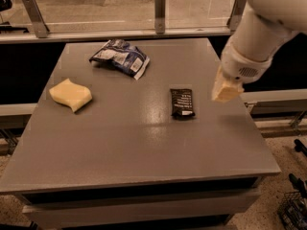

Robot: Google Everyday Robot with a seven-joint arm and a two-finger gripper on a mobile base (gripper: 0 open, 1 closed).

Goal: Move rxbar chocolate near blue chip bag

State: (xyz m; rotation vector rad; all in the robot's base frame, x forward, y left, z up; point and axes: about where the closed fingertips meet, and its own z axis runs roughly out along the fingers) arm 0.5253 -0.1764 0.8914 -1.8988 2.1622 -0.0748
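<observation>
The rxbar chocolate (182, 103), a small flat dark bar with white print, lies on the grey table (144, 143) right of centre. The blue chip bag (120, 57), crumpled dark blue foil with white patches, lies at the table's far middle-left. My gripper (224, 91) hangs from the white arm at the right, above the table's right edge, a short way right of the bar and not touching it.
A yellow wavy sponge (70, 94) lies on the left side of the table. A rail with metal posts (159, 5) runs behind the table. The floor drops away right of the table's edge.
</observation>
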